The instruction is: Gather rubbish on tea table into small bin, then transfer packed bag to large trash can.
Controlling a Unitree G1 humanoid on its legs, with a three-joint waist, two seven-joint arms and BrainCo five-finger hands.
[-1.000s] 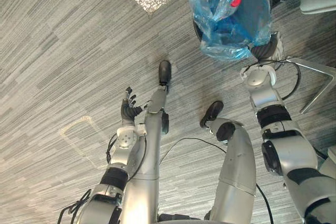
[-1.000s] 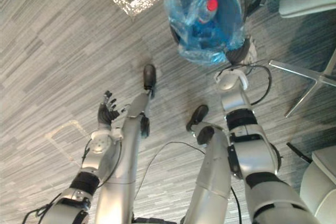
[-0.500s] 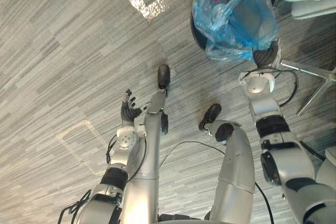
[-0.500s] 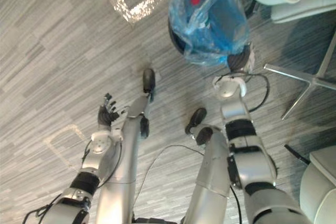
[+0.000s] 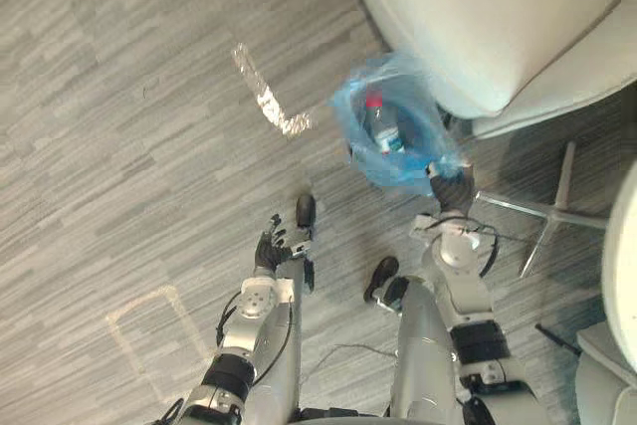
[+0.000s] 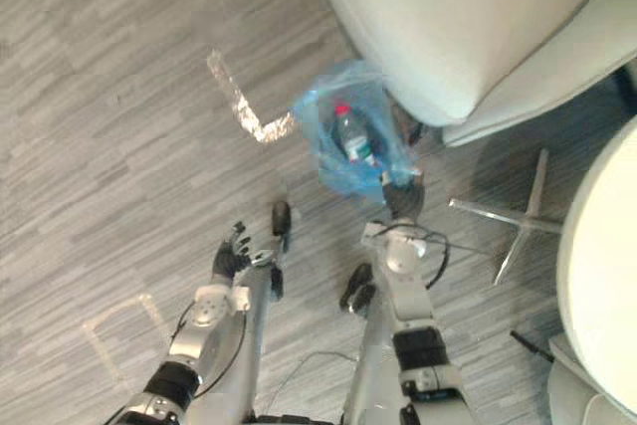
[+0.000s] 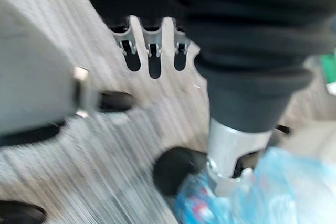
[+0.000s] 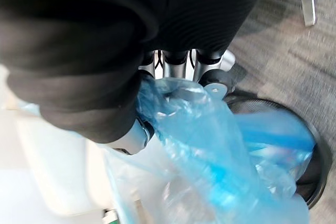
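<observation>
- Blue plastic bag (image 5: 403,156) is seen with a red-capped bottle (image 5: 384,131) inside.
- Its edge is gripped by the curled right hand (image 5: 453,189).
- Left hand (image 5: 269,249) is held loose, well apart.

Pale upholstered armchair (image 5: 498,17): upper right. Chrome star base (image 5: 551,209): right of centre. Reflective tape mark (image 5: 264,97): upper centre, on grey carpet (image 5: 119,146).

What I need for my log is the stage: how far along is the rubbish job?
Done: a bottle lies packed in the blue bag. In hand: the right hand grips the bag's top at the small bin; the left hand hangs open, idle. Left: carrying the bag to the large trash can.
</observation>
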